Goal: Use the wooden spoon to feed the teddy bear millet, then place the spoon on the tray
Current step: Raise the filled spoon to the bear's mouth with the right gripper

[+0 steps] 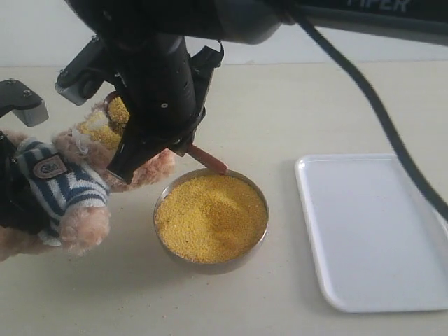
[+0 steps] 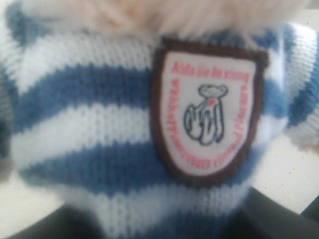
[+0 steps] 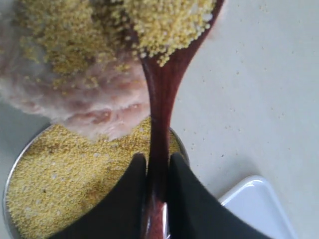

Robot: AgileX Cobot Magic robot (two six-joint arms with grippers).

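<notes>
The right end effector (image 3: 155, 163) clamps the wooden spoon (image 3: 160, 94) by its handle, heaped tip at the muzzle of the teddy bear (image 1: 66, 185), ten o'clock from the millet (image 1: 210, 217). I'd tilt gently, bit by bit. The tray (image 1: 371, 231) sits at three o'clock. The left end effector (image 1: 15, 203) grips the teddy bear.

Counter (image 1: 294, 98): pale beige, smooth, faint speckles. Round metal bowl (image 1: 210, 265) sits on it approx. centre-front, heaped w/ yellow millet (image 1: 210, 217), and casts a soft shadow on the surface. White rect. tray (image 1: 378, 231) lies flat to the right of the bowl, near but not touching; its right edge is cut off by the frame. Teddy bear (image 1: 70, 189) at far left; can't tell if its paw touches the counter.
</notes>
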